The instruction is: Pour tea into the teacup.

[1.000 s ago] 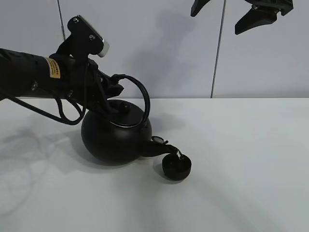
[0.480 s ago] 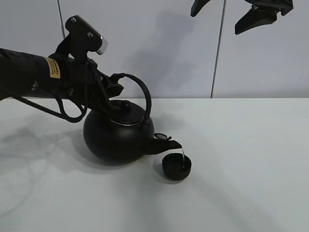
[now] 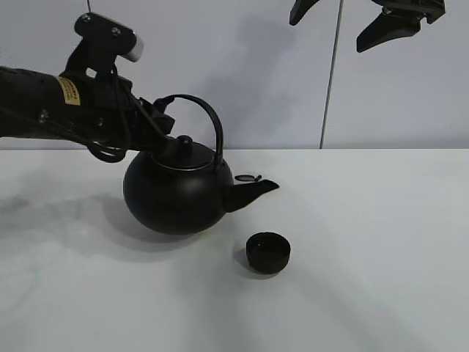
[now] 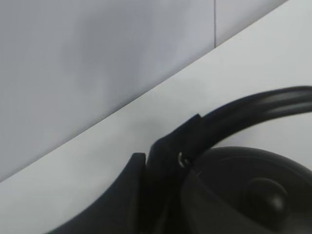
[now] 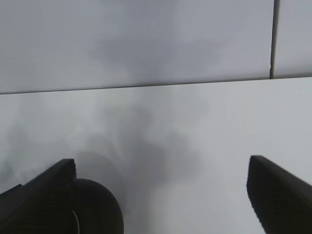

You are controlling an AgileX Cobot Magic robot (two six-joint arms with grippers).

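The big round black kettle [image 3: 176,196] sits level to the left of the teacup, its spout [image 3: 256,190] pointing right, above the cup. The teacup [image 3: 267,252] is a small, low matte-black cup standing on the white table [image 3: 381,242]. My left gripper [image 3: 163,128] is shut on the left end of the kettle's arched handle [image 3: 209,117]. The left wrist view shows the handle [image 4: 253,103] between my fingers [image 4: 163,156], above the lid knob [image 4: 265,192]. My right gripper [image 3: 366,22] hangs high at the top right, open and empty, as the right wrist view [image 5: 161,195] also shows.
A grey panelled wall [image 3: 278,73] rises behind the table. The left arm's black cables [image 3: 110,150] hang beside the kettle. The kettle's round body [image 5: 100,209] shows at the lower edge of the right wrist view.
The kettle has tipped back from pouring to level. Its spout has risen off the teacup and the stream has stopped. The left arm has lifted and moved slightly left. The right arm has not moved.
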